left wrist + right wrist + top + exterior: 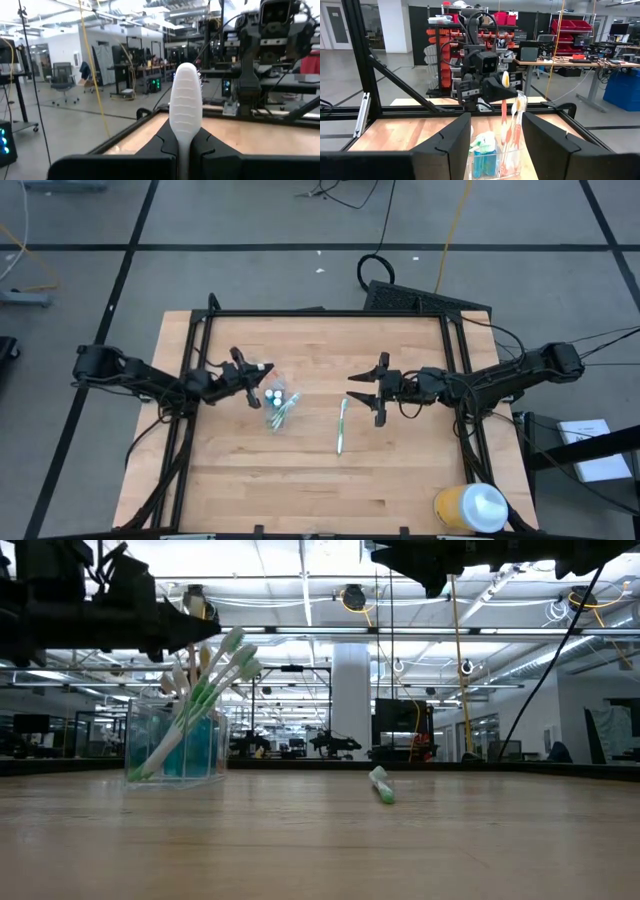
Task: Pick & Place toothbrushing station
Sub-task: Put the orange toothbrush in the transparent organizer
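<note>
The left gripper (256, 369) is clamped on a white brush (185, 107) (its head stands up between the fingers), hanging just above the cup (177, 745), which already holds several brushes and blue tubes (274, 394). Placing this brush is the step in hand; next it should tilt the handle down into the cup and let go. The right gripper (368, 391) hovers open, empty, with a green brush (341, 426) on the desk (400, 470) just beside it
</note>
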{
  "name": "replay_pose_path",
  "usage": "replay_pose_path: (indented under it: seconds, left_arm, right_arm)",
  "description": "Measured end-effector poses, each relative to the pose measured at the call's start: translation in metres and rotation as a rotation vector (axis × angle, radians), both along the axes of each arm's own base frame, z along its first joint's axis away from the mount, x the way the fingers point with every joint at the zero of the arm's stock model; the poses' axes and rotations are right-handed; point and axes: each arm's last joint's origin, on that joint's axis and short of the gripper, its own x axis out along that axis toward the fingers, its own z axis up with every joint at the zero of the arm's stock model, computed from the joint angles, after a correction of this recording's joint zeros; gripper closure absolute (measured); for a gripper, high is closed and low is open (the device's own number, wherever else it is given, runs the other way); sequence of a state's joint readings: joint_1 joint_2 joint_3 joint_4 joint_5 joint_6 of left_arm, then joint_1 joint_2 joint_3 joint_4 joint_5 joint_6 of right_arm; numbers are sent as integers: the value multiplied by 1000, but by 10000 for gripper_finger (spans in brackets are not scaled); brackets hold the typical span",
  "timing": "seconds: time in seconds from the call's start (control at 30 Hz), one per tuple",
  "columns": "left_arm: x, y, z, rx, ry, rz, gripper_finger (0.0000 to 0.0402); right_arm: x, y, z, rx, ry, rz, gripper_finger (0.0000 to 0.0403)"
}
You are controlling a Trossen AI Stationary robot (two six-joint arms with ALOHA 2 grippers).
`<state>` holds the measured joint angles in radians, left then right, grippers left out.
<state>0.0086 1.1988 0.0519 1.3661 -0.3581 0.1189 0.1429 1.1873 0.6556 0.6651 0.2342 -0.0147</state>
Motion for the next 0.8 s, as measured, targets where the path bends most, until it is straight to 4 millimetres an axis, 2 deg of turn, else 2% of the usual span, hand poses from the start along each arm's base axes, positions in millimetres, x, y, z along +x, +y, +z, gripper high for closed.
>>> replay_pose_path:
  seconds: [0.27,0.8]
  left_arm:
    - [10,1,-8,-21,56,-1,399]
    - [16,1,-27,-75,152,16,396]
  right_arm:
    - [0,0,0,-1,2,0,234]
    - [0,0,0,-1,3,0,234]
